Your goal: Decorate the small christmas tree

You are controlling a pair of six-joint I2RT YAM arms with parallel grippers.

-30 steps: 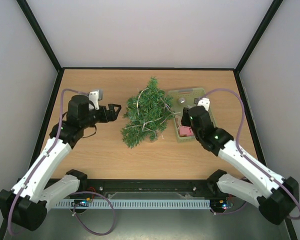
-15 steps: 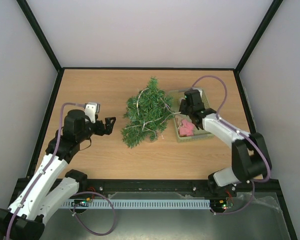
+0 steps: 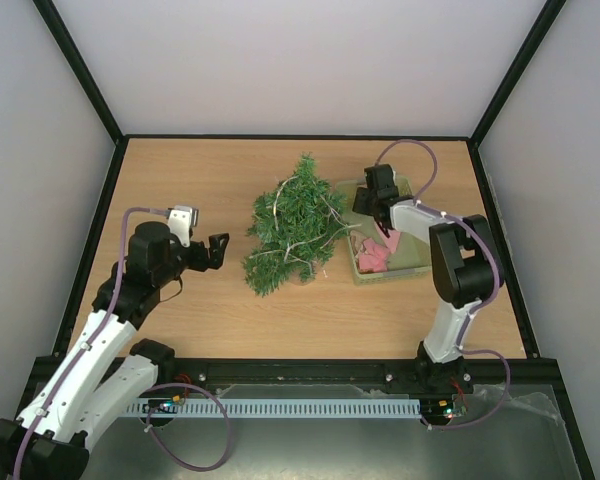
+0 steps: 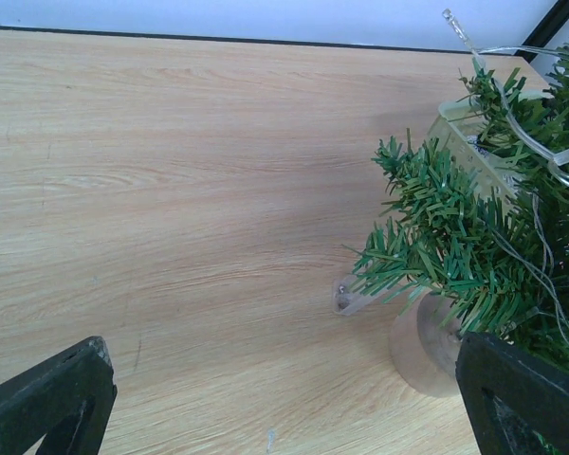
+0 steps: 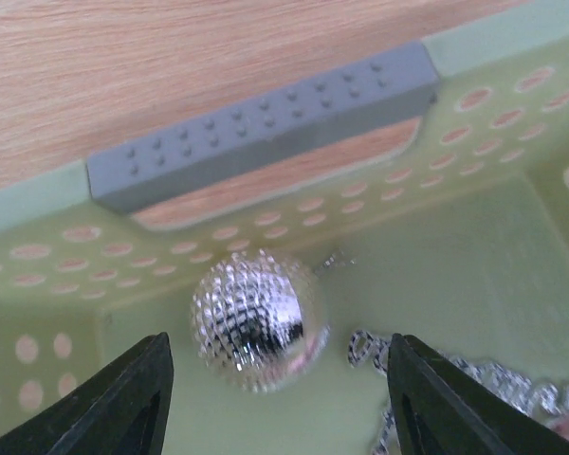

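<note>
The small christmas tree (image 3: 295,225) sits at the middle of the tabletop (image 3: 180,180), with a thin string of clear lights (image 4: 522,123) draped through its dark green branches. In the left wrist view its round wooden foot (image 4: 425,346) rests on the wood. Just to its right is a pale green perforated basket (image 3: 412,262), and in the top view the tree's right-hand branches overlap the basket's left rim.

The right hand (image 5: 277,338) reaches into the far end of the basket. Its fingers (image 5: 114,408) are spread on either side of a silver faceted ball (image 5: 259,318), with a gap on each side, so it is pinching nothing. A silver chain (image 5: 436,372) lies on the basket floor to the right of the ball. The basket's far wall carries a grey grip strip (image 5: 266,123) studded with rows of small raised dots. Pink items (image 3: 372,258) lie in the near part of the basket.

The left hand (image 3: 218,250) hovers over bare wood to the left of the tree. Its fingers are spread wide and hold nothing.
</note>
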